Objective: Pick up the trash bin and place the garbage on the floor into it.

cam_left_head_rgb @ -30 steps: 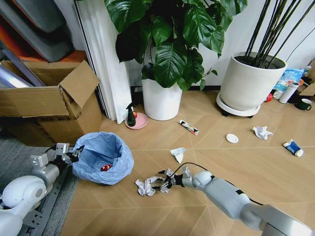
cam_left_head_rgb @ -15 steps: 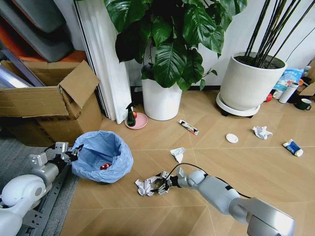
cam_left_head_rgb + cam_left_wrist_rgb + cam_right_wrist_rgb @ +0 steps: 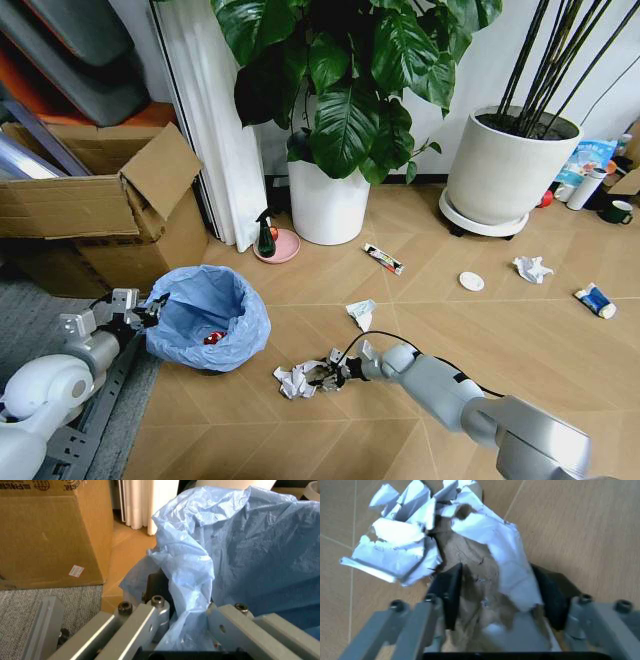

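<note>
On the tan chevron-plank floor (image 3: 560, 350), my right tool (image 3: 322, 377) clamps a crumpled white paper wad (image 3: 470, 551). At nine o'clock from it, my left tool (image 3: 143, 314) grips the rim of the small round black bin with its puffy light-blue bag (image 3: 207, 318).

Light-blue bagged trash bin (image 3: 207, 318), white crumpled paper (image 3: 445, 543), tan chevron floor (image 3: 500, 330)

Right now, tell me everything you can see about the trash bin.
The trash bin is small, round and black, almost wholly wrapped in a puffy, crinkled light-blue plastic bag that spills over its rim. It stands upright on the floor at the edge of the grey mat, near the cardboard box. Something red lies inside. The left gripper is shut on its rim, bag and all.
</note>
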`<state>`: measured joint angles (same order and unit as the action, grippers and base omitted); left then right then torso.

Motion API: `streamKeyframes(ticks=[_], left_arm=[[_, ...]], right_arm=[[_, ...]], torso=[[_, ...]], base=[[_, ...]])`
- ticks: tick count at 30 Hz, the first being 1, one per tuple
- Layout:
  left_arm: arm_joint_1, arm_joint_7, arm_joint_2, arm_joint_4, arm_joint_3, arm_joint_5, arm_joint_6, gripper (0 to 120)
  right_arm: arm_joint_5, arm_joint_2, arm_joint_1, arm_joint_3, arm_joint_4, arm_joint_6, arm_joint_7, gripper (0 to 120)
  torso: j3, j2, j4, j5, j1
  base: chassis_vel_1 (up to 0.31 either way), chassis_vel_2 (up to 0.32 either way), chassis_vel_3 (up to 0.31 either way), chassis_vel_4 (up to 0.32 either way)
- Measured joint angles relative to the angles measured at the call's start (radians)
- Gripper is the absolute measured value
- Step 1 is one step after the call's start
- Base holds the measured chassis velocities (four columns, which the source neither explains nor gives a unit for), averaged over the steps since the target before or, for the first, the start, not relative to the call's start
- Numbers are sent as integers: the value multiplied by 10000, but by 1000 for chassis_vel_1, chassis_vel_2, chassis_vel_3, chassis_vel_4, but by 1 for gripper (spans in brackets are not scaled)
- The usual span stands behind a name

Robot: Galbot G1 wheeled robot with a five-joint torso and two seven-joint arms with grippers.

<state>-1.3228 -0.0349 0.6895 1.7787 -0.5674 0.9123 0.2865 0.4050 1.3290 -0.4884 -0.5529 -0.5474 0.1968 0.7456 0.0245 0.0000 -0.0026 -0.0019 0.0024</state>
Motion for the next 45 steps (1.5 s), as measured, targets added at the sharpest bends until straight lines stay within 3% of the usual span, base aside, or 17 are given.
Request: streamKeyframes(ticks=[12, 20, 31, 37, 45], left_arm=[[-34, 0, 4, 27, 0, 1, -1, 0], [-47, 0, -3, -72, 25, -7, -1, 0], [21, -50, -205, -472, 381, -75, -8, 0], [53, -84, -440, -523, 682, -48, -11, 0], [38, -264, -530, -511, 925, -44, -56, 0]], right_arm=[[308, -111, -94, -4, -313, -41, 6, 1], [885, -721, -240, 304, -1668, -219, -7, 0], [1122, -2454, -388, 2352, -3916, 221, 512, 0], [1468, -3219, 976, 2236, -5280, 177, 668, 0], [1799, -3330, 2997, 1516, -5947, 144, 901, 0]], torso=[[0, 0, 0, 0, 0], [0, 0, 2, 2, 0], [0, 0, -3, 1, 0], [0, -1, 1, 2, 0], [0, -1, 2, -1, 1]], base=[[0, 0, 0, 0], [0, 0, 0, 0], [0, 0, 0, 0], [0, 0, 0, 0], [0, 0, 0, 0]])
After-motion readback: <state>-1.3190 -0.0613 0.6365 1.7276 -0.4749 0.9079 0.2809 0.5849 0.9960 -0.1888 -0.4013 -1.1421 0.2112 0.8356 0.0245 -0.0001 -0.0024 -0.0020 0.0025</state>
